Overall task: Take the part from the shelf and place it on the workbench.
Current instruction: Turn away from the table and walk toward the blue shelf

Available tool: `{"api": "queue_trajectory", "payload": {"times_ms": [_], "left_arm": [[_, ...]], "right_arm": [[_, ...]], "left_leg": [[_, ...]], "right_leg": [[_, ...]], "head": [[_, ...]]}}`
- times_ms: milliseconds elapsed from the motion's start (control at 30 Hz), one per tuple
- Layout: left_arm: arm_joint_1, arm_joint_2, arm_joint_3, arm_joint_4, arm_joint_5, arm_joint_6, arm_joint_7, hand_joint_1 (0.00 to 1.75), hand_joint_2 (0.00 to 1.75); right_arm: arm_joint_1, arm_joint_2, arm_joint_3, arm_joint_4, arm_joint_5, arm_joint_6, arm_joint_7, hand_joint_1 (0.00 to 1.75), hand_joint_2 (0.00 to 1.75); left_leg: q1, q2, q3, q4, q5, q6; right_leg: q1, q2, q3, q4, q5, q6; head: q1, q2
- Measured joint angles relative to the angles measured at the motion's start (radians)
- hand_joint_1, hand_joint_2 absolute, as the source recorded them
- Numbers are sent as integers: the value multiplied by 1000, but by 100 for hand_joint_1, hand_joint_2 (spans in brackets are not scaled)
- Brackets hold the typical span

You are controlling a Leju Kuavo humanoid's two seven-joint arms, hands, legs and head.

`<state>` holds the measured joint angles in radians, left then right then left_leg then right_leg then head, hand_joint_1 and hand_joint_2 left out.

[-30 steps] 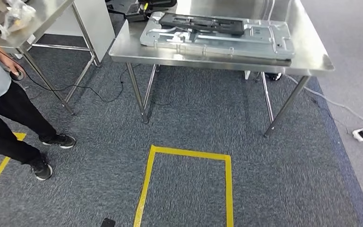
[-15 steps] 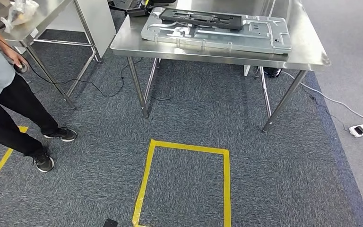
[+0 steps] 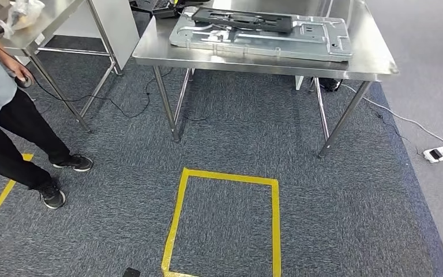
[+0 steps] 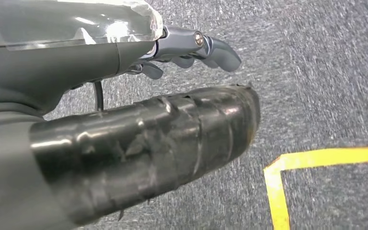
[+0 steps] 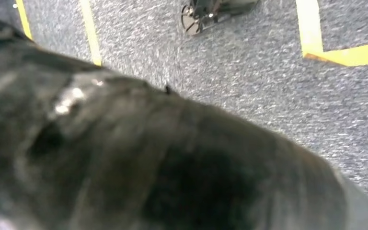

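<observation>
Left hand [image 4: 124,120] hangs by the robot's side over the carpet, holding nothing, dark taped thumb and grey fingers [image 4: 220,48] apart with only floor between them. Right hand [image 5: 148,153] is a dark blur close to the lens, so I cannot tell whether it is spread or closed (no part visible in it). In the head view a steel surface [image 3: 375,57] stands ahead across the carpet, carrying a large flat metal plate [image 3: 317,40] with a black bracket [image 3: 242,19] lying on top; whether that is the part or the workbench's own load, I cannot tell, and no shelf is visible. A yellow tape square [image 3: 225,219] marks the floor just ahead; a person [image 3: 0,109] stands to the left beside another steel table [image 3: 46,23]. Judged step: walking or positioning, nothing carried. Next likely needs locating the shelf or squaring up at the tape mark before any reach.
</observation>
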<state>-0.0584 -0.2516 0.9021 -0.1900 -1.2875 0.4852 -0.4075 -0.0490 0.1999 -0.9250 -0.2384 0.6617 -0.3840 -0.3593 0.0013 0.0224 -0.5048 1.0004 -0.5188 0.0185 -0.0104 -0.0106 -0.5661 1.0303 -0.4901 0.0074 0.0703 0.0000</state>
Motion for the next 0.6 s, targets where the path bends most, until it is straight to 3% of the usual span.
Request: {"api": "queue_trajectory", "payload": {"times_ms": [67, 100, 200, 233, 267, 300, 367, 433, 533, 600], "left_arm": [[0, 0, 0, 0, 0, 0, -1, 0, 0], [-1, 0, 0, 0, 0, 1, -1, 0, 0], [0, 0, 0, 0, 2, 1, -2, 0, 0], [1, 0, 0, 0, 3, 1, -2, 0, 0], [2, 0, 0, 0, 3, 1, -3, 0, 0], [2, 0, 1, 0, 3, 1, -3, 0, 0], [2, 0, 1, 0, 3, 1, -3, 0, 0], [1, 1, 3, 0, 3, 2, -4, 0, 0], [1, 1, 4, 0, 4, 3, -5, 0, 0], [1, -1, 4, 0, 5, 3, -5, 0, 0]], "right_arm": [[1, 0, 0, 0, 4, 4, 1, 0, 0], [0, 0, 0, 0, 7, 5, 2, 0, 0], [1, 0, 0, 0, 13, 6, 6, 0, 0], [1, 0, 0, 0, 14, 6, 7, 0, 0], [1, 0, 0, 0, 15, 6, 9, 0, 0], [1, 0, 0, 0, 16, 6, 11, 0, 0], [1, 0, 0, 1, 19, 6, 14, 0, 0], [0, 2, 1, 2, 23, 6, 18, 0, 0], [1, 2, 2, 2, 28, 6, 22, 0, 0], [3, 2, 2, 3, 30, 6, 24, 0, 0]], "left_leg": [[3, -1, -7, 16, -15, -10], [5, -5, -21, 47, -38, -15], [8, -11, -107, 233, -130, -24], [8, -12, -128, 277, -141, -25], [8, -12, -132, 285, -130, -24], [8, -13, -117, 253, -102, -22], [8, -29, -53, 116, -31, -11], [5, -48, -12, 18, 1, -2], [3, -46, -10, -2, 7, 7], [8, -35, -7, -13, 18, 19]], "right_leg": [[-2, 3, 0, -7, 5, -14], [-4, 4, 0, -10, 9, -21], [-2, 11, -8, -11, 13, -32], [-2, 14, -10, -9, 13, -32], [-1, 19, -11, -8, 14, -32], [-1, 24, -11, -6, 14, -32], [0, 34, -10, -5, 15, -29], [0, 43, -14, -3, 19, -20], [-1, 52, -20, -4, 26, -1], [0, 42, -34, 25, 1, 9]], "head": [[0, 0], [0, 0], [0, 0], [0, 0], [0, 0], [0, 0], [0, 0], [0, 0], [0, 0], [1, 0]]}}
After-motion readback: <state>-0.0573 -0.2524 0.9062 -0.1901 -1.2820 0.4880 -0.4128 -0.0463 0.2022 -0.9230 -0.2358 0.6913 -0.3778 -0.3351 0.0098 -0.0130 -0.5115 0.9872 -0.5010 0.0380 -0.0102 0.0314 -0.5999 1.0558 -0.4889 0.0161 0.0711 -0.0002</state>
